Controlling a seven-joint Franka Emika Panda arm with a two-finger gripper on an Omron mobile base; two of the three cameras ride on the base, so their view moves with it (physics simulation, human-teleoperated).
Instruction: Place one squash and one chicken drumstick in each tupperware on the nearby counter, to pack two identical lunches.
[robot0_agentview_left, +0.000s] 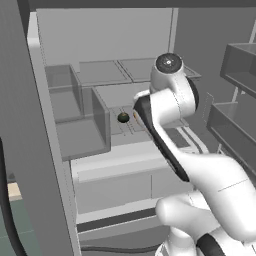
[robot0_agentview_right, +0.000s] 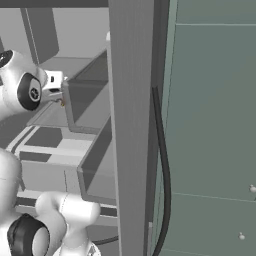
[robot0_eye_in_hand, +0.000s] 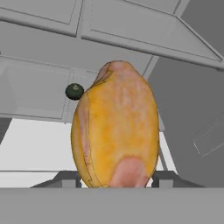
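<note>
Clamping the golden-orange chicken drumstick (robot0_eye_in_hand: 116, 127) between its jaws, the gripper (robot0_eye_in_hand: 114, 178) hung over grey fridge shelves, a squash (robot0_eye_in_hand: 75, 91) lay just beyond the drumstick's left side.

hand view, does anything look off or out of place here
Nothing stands out. The golden-orange chicken drumstick sits upright between the gripper fingertips, and one squash rests whole on the grey shelf behind it.

Matt, mottled golden drumstick (robot0_eye_in_hand: 116, 127); smooth dark-green squash (robot0_eye_in_hand: 75, 91)
</note>
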